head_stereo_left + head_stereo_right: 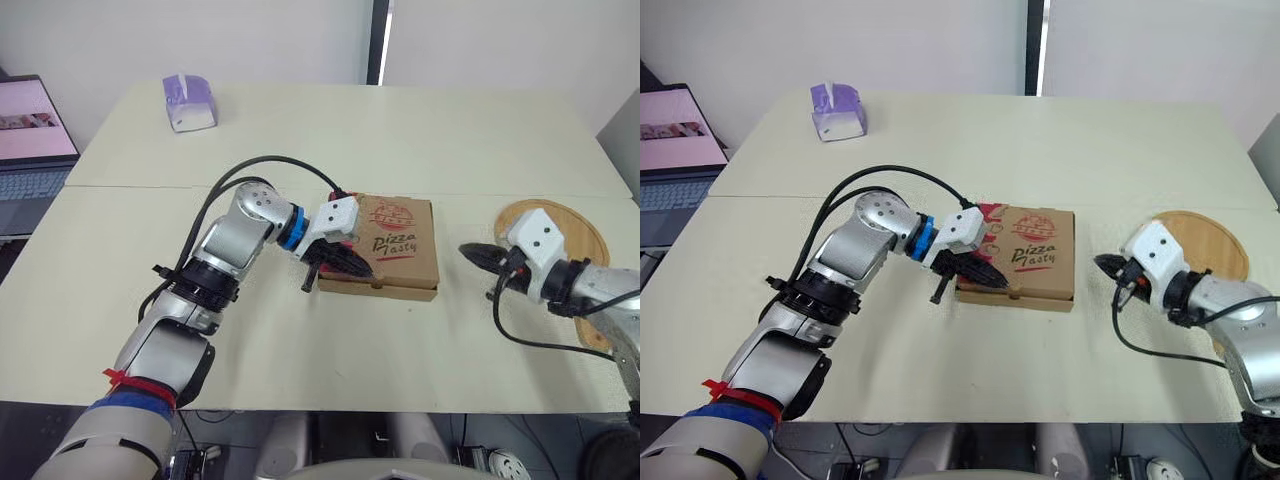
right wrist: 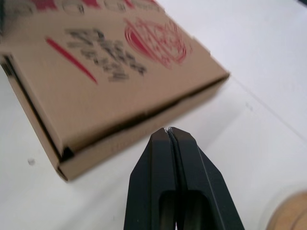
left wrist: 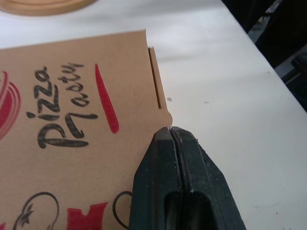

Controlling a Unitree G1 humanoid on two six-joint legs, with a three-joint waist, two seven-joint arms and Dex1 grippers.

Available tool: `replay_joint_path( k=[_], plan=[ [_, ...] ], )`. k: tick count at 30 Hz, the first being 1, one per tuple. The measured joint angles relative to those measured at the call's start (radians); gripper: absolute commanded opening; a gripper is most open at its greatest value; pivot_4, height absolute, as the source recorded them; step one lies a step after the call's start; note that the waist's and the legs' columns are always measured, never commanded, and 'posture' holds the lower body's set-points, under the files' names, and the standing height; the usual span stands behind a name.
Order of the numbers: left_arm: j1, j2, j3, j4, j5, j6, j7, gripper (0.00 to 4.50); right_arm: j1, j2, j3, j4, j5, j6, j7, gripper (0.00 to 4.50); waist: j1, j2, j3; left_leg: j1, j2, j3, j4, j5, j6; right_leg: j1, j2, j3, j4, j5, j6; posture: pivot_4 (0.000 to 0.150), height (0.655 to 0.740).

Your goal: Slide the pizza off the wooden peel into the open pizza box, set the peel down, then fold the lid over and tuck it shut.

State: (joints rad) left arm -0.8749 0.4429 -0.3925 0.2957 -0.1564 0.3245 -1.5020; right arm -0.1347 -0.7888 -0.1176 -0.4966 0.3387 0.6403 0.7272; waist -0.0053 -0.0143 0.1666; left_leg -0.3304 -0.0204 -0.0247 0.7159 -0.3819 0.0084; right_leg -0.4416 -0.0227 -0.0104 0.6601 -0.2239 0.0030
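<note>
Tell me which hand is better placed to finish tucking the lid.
Left. The left hand, shut, sits at the middle of the pizza box's near edge beside the tuck flap; the right hand, shut, hangs clear of the box.

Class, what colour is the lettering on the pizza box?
Black; the pizza box shows best in the left wrist view.

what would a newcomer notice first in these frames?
A closed pizza box printed "Pizza Tasty" sits mid-table, with the left gripper shut and its tips at the middle of the lid's near edge. The right gripper, also shut, points at the box's right side, apart from it. The wooden peel lies flat on the table beneath that arm.
</note>
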Motion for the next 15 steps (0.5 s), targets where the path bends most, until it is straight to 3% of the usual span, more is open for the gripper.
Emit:
replay_joint_path(
  k=[5,10,15],
  plan=[
    [0.014,0.044,0.04,-0.067,-0.03,0.052,0.013,0.0,0.0,0.026,0.128,-0.004,-0.023,-0.014,0.008,0.05,0.003,0.0,0.0,-0.001,-0.001,0.0,0.0,0.0,-0.001,0.0,-0.001,0.0,-0.001,0.0,0.0,0.15,0.7251],
    [0.025,0.179,0.112,-0.119,-0.068,0.079,-0.004,0.0,0.009,0.023,0.19,0.005,-0.073,-0.053,0.015,0.05,0.002,0.0,0.0,0.0,-0.001,0.0,0.0,0.001,-0.001,0.0,-0.001,0.0,-0.001,0.0,0.0,0.15,0.7251],
    [0.054,0.315,0.128,-0.006,-0.012,-0.038,-0.015,0.0,0.01,0.023,0.19,0.01,-0.082,-0.065,0.02,0.05,0.003,0.0,0.0,0.0,-0.001,0.0,0.0,0.001,-0.001,0.0,-0.001,-0.001,-0.001,0.0,0.0,0.15,0.7251]
  ],
)
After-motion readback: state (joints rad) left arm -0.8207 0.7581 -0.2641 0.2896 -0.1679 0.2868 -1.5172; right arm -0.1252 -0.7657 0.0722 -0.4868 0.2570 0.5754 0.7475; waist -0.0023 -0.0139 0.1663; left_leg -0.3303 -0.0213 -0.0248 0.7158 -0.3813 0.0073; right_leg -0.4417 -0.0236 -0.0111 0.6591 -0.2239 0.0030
